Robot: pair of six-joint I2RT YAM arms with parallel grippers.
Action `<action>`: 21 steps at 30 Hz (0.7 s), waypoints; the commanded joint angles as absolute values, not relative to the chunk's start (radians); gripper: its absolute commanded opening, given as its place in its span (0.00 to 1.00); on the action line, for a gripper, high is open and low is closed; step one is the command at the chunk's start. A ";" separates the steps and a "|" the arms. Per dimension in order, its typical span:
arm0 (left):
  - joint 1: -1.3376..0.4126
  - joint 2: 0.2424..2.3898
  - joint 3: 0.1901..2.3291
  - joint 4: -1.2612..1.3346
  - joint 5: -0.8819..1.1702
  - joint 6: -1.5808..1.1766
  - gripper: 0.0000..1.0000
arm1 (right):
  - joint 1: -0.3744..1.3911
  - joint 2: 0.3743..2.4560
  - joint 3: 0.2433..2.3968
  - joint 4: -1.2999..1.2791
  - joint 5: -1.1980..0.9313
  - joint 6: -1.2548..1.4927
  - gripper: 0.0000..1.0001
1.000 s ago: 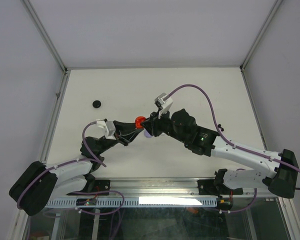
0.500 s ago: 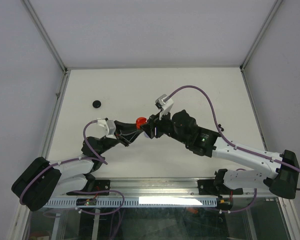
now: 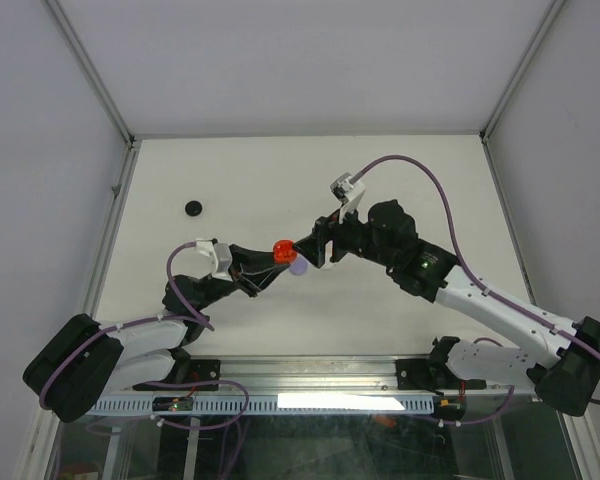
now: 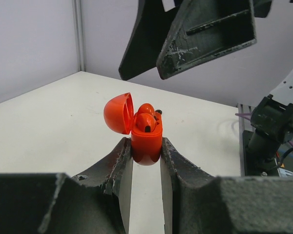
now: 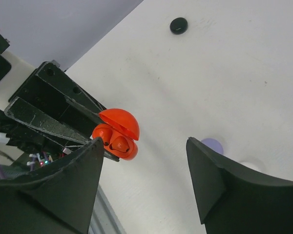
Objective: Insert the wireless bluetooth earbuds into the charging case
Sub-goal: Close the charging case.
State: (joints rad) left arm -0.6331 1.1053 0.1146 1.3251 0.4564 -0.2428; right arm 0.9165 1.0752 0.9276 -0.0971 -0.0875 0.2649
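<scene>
Two earbuds sit side by side in the case, both down in their wells as far as I can see; so the main part of the task looks done. The case is orange and upright, clamped at its lower half between the left jaws, which press on its two sides; it seems to be held high above the surface, near the middle, though I cannot tell this for sure. Its lid is open, tipped back on the hinge. The right jaws stand well apart and hold nothing; they hang just beside and above the case, not touching it. What is left, in my judgement: to check that each earbud is fully seated, then to shut the lid if the task wants it, and to put the case down. A small black disc lies on the surface, well apart from the arms; a pale lilac spot lies below the right jaws; what it is I cannot tell.
</scene>
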 commanded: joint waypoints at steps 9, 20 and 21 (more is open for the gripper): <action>-0.624 1.140 0.188 1.392 0.603 -0.309 0.04 | 0.790 1.165 0.968 0.011 -0.628 0.341 0.78; -0.623 1.181 0.198 1.390 0.586 -0.393 0.04 | 0.761 1.187 0.938 0.110 -0.801 0.380 0.75; -0.623 1.185 0.197 1.389 0.580 -0.402 0.04 | 0.756 1.181 0.933 0.119 -0.812 0.382 0.74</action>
